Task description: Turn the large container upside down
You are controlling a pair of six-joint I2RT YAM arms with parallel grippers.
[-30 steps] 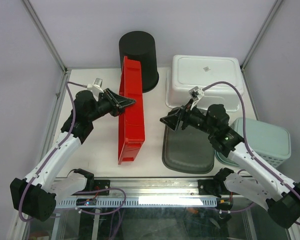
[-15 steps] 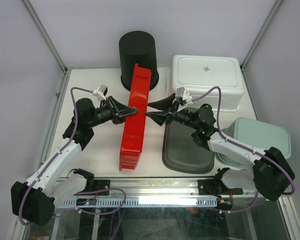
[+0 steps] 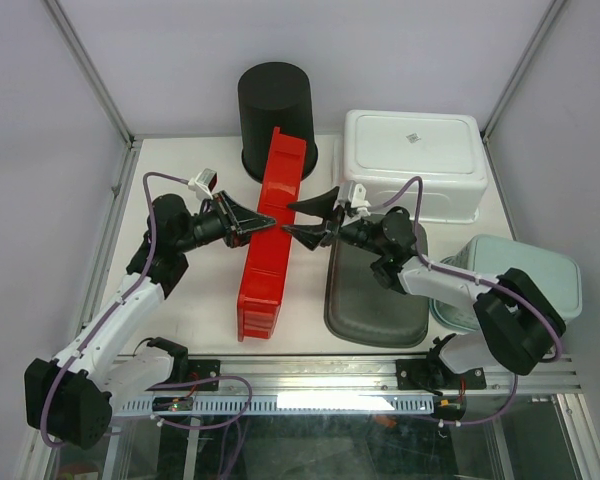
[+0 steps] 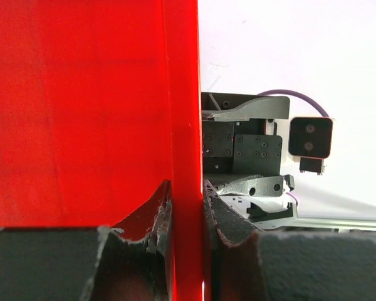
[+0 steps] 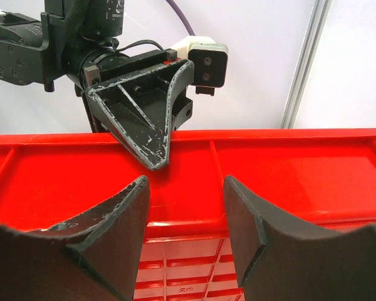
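The large red container (image 3: pixel 270 240) stands tilted on its long side in the middle of the table. My left gripper (image 3: pixel 265 222) is shut on its upper rim (image 4: pixel 185 157) from the left, a finger on each face of the rim. My right gripper (image 3: pixel 302 218) is open just right of the container, its fingers (image 5: pixel 106 226) apart and level with the red rim (image 5: pixel 250 157); its ribbed underside (image 5: pixel 188 269) shows below. The left gripper's finger (image 5: pixel 144 125) shows across the rim in the right wrist view.
A black bucket (image 3: pixel 276 110) stands upside down behind the red container. A white tub (image 3: pixel 412 160) lies upside down at the back right. A dark grey lid or tray (image 3: pixel 375 295) lies under my right arm. A pale green basket (image 3: pixel 535 280) sits at the right edge.
The right gripper has moved left from over the grey tray up to the red container's rim. The container has turned a little, still held by the left gripper.
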